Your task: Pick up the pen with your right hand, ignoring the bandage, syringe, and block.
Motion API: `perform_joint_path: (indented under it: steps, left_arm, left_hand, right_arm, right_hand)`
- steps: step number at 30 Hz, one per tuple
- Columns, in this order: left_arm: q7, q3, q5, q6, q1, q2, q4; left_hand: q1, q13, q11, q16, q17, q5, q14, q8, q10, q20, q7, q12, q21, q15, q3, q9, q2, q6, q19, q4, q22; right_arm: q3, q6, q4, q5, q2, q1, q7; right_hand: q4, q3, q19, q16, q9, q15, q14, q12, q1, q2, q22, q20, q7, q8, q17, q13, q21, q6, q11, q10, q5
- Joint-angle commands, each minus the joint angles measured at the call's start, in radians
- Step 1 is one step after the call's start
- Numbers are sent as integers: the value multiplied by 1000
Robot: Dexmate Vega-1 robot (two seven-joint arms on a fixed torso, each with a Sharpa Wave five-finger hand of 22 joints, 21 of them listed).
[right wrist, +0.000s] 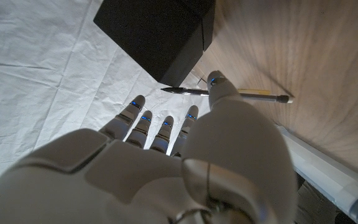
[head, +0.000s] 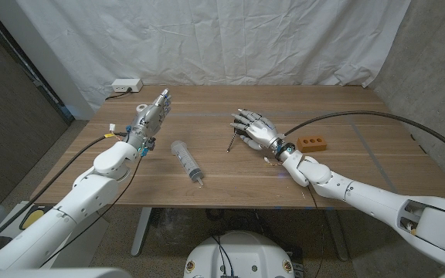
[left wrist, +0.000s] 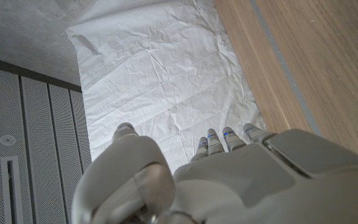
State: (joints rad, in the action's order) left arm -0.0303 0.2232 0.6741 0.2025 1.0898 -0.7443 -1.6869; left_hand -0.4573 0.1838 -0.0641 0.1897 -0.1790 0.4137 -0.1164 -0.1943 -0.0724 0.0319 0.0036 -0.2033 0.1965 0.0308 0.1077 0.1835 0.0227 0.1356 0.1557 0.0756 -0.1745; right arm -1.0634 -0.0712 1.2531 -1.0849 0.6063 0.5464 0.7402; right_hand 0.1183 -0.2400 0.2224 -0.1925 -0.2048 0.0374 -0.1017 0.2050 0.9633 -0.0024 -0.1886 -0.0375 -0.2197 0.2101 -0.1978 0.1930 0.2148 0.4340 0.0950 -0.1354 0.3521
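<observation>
The pen (right wrist: 253, 94), thin with a dark tip, lies on the wooden table (head: 207, 108) and shows as a short dark line (head: 231, 143) in the head view. My right hand (head: 255, 127) hovers just over it with fingers spread and holds nothing; its thumb tip (right wrist: 217, 81) is right at the pen's shaft. A black box-like thing (right wrist: 160, 34) sits just beyond the fingers. The clear syringe (head: 185, 161) lies left of the pen and also shows as a syringe barrel (right wrist: 331, 180). The orange block (head: 312, 144) stands right of the hand. My left hand (head: 152, 116) is raised, fingers straight, empty.
A white power strip (head: 123, 86) lies at the table's back left corner. A black cable (head: 361, 116) arcs over the right side of the table. A white cloth backdrop (head: 230, 38) hangs behind the table.
</observation>
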Motion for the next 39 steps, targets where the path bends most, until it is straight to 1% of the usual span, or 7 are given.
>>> perform_joint_path:
  steps: [1,9,11,15,32,35,39]
  left_arm:
    - [-10,5,-2,-17,4,-3,-12]
    - [-17,3,-4,-14,10,-3,-19]
    - [-20,2,-6,-14,12,-3,-21]
    - [-17,2,-5,-11,12,-2,-19]
    - [-21,-2,-4,2,23,3,-17]
    - [-20,-2,-3,4,23,6,-15]
    - [-18,0,-4,4,21,6,-15]
  left_hand:
    - [-14,2,-2,-3,-1,-5,5,-1,4,40,1,1,3,0,6,2,3,-4,3,-1,-5]
    - [-15,2,-3,-4,-1,-5,5,-1,3,39,1,2,3,-1,8,2,4,-3,3,0,-5]
    - [-15,2,-3,-4,-1,-5,5,0,3,40,1,2,3,-1,9,2,4,-3,3,0,-5]
    - [-16,2,-1,-4,-1,-5,3,0,1,39,2,3,3,-2,10,2,5,-3,3,0,-5]
    - [-18,2,-2,-4,-2,-5,2,0,2,35,0,2,2,-3,14,2,7,-2,5,0,-5]
    - [-18,2,-3,-4,-2,-5,2,0,3,34,0,2,2,-3,15,2,7,-2,6,0,-5]
    - [-19,2,-1,-4,-2,-5,2,0,2,34,2,2,2,-3,15,2,8,-2,5,0,-5]
  right_arm:
    - [-24,8,-46,12,-15,-20,42]
    - [-39,13,-88,22,-35,-34,84]
    - [-43,15,-94,24,-39,-39,91]
    - [-50,15,-92,27,-38,-45,89]
    - [-60,21,-89,37,-37,-56,78]
    - [-61,23,-92,38,-38,-59,78]
    - [-64,26,-97,39,-41,-63,82]
  right_hand:
    - [-2,4,6,-5,-4,16,-11,9,2,-6,-3,-70,-1,2,-3,4,1,6,-12,-4,6]
    - [-3,6,10,-7,-6,15,-15,12,1,-5,-3,-69,0,7,-4,5,3,14,-12,-8,10]
    - [-4,7,12,-8,-10,17,-20,14,1,-3,-3,-70,1,16,-5,5,3,33,-10,-10,14]
    - [-4,9,15,-8,-16,21,-23,17,2,-1,-4,-71,2,34,-5,6,4,67,-13,-16,19]
    - [-8,15,26,-13,-25,17,-38,25,-2,5,-5,-69,0,56,-8,8,9,111,-10,-30,27]
    - [-10,17,29,-13,-27,20,-40,28,-4,7,-5,-68,1,65,-8,8,9,130,-12,-37,29]
    - [-11,20,32,-14,-31,20,-46,33,-6,9,-5,-68,1,78,-9,9,10,159,-4,-49,31]
